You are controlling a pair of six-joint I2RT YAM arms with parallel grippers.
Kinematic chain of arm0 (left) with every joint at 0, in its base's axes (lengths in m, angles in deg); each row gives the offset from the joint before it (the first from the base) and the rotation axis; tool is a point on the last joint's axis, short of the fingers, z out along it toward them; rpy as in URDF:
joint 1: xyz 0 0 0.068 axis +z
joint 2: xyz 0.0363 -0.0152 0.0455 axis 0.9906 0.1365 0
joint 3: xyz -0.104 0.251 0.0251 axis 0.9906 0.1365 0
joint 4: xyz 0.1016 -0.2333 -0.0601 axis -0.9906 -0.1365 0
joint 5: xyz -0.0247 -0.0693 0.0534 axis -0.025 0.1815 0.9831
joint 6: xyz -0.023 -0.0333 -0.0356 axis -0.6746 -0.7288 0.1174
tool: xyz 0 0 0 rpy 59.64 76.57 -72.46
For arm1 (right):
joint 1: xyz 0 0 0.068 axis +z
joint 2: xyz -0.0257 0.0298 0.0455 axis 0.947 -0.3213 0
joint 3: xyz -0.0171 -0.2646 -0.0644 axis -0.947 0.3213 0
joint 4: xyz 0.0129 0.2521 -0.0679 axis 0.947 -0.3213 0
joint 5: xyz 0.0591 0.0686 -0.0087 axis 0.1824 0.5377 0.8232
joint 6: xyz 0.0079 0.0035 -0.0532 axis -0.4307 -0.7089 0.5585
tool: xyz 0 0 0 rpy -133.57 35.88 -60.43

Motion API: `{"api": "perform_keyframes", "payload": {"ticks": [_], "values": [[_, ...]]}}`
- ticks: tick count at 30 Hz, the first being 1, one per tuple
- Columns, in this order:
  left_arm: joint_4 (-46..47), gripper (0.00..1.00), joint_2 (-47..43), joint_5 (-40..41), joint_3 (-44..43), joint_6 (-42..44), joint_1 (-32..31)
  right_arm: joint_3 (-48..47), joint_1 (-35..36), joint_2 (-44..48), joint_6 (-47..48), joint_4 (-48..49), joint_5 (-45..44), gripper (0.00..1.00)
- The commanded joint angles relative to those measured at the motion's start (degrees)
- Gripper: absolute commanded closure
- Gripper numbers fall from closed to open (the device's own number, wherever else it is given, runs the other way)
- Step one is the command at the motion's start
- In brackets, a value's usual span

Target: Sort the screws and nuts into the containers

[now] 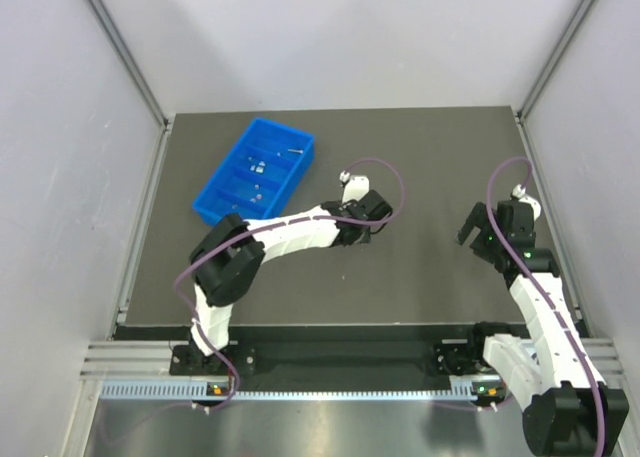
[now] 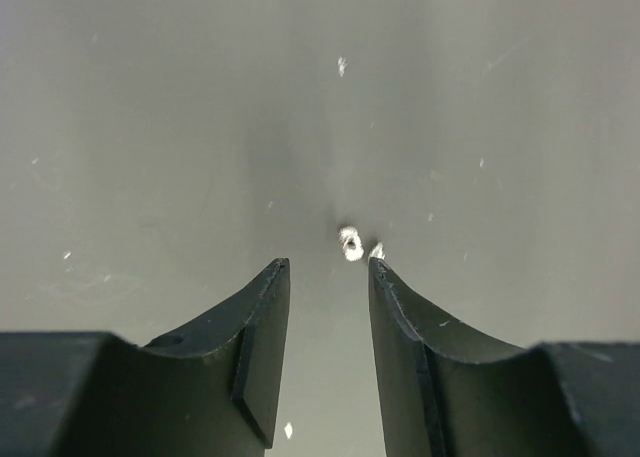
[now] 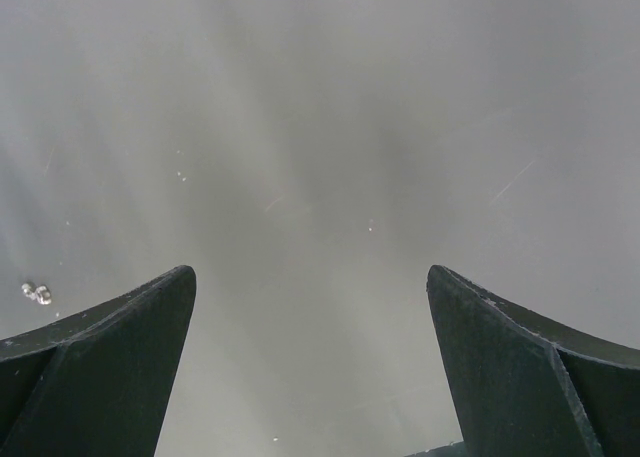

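partly open left gripper (image 2: 328, 267) low over the dark table (image 2: 150, 127). narrow gap between the fingertips, nothing in it, nothing held. tiny ring-shaped silver nut (image 2: 351, 243) on the table just beyond the tips, nearer the finger (image 2: 400, 317) on the picture's right, not between the jaws. second bright speck (image 2: 377, 249) right at that finger's tip, too small to name.

wide-open right gripper (image 3: 312, 277), also holding nothing. small silver cluster (image 3: 37, 294) on the table at the lower left edge of the right wrist view, outside the fingers; cannot tell whether screws or nuts.

from the top: blue tray (image 1: 224, 167) at the far left of the table, set at an angle, four compartments in a row. a few silver bits (image 1: 256, 165) in the middle compartments, one thin screw (image 1: 297, 150) in the compartment farthest from the arms. left arm stretched toward the table's middle, right of the tray and apart from it. right arm near the right edge, well apart from the tray.
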Motion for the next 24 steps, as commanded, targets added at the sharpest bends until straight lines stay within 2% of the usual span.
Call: {"api": "perform_keyframes", "payload": {"ticks": [1, 6, 24], "values": [[-0.8, 0.58, 1.5, 4.2, -6.5, -2.5, -0.6, -0.6, 0.1, 0.8, 0.7, 1.5, 0.6, 0.00], [-3.6, 0.60, 5.2, 5.5, -9.0, -3.3, -1.2, -0.5, 0.1, 1.1, 0.8, 1.4, 0.5, 0.00], [-6.1, 0.64, 10.2, 7.3, -8.6, -6.8, -2.3, 0.2, 0.1, 0.6, 0.6, 2.6, 0.6, 0.00]]}}
